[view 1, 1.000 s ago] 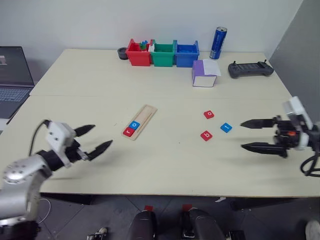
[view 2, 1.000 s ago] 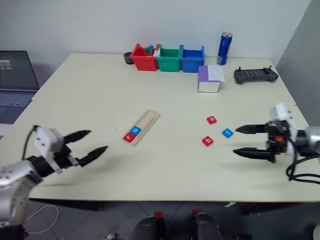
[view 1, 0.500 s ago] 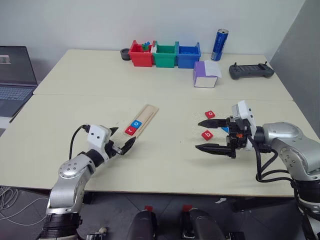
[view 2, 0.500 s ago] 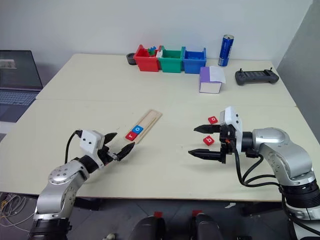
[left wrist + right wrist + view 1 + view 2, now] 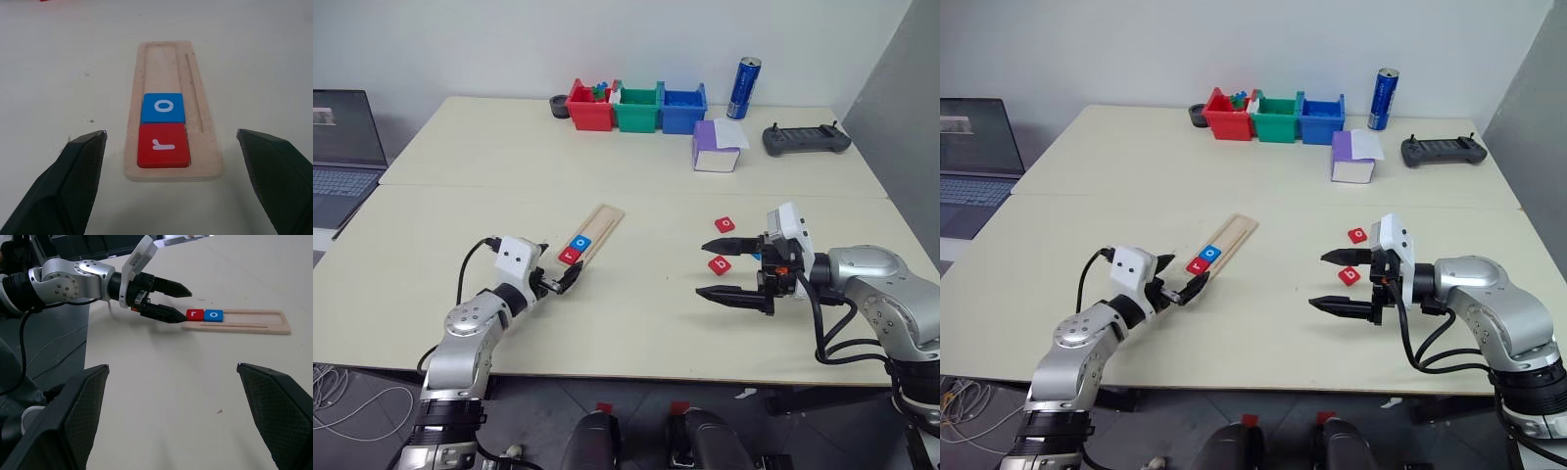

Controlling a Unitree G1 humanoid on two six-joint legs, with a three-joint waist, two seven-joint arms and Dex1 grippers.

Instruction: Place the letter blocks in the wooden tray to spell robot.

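Observation:
The wooden tray [image 5: 595, 230] lies slanted at mid-table, with a red "r" block [image 5: 567, 257] at its near end and a blue "o" block [image 5: 578, 244] beside it. My left gripper [image 5: 563, 266] is open just short of that near end, its fingers [image 5: 73, 181] spread wider than the tray [image 5: 171, 63] and holding nothing. A red "o" block [image 5: 725, 224] and a red "b" block [image 5: 719, 263] lie loose on the right. My right gripper [image 5: 701, 267] hovers open beside the "b" block, pointing left and empty.
Red [image 5: 587, 106], green [image 5: 634, 106] and blue [image 5: 682, 106] bins line the far edge, with a blue can [image 5: 741, 86] beside them. A purple-and-white box [image 5: 713, 145] and a black controller [image 5: 806, 137] sit far right. A laptop [image 5: 342, 147] is on the left.
Both arms have come inward: the left gripper toward the tray's near end, the right gripper leftward to the loose red blocks. Both stayed open. The blocks have not moved.

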